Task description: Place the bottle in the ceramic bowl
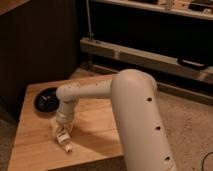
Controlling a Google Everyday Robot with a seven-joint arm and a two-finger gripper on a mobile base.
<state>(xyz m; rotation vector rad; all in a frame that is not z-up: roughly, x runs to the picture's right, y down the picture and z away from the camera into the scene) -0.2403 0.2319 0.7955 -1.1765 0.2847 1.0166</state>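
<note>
Fingers of the gripper (62, 135) pinch the bottle (66, 145) on the table (35, 145), arm (90, 90) bent down near the ceramic bowl (46, 99).

Wood table (95, 127) — blk bowl (48, 99) back-left; bottle (65, 145) front-left, hand (61, 134) clamped on it.

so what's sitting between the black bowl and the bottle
Bare wooden table, seen in the camera view. The end effector is closed on the bottle, nearer the camera than the ceramic bowl.
</note>
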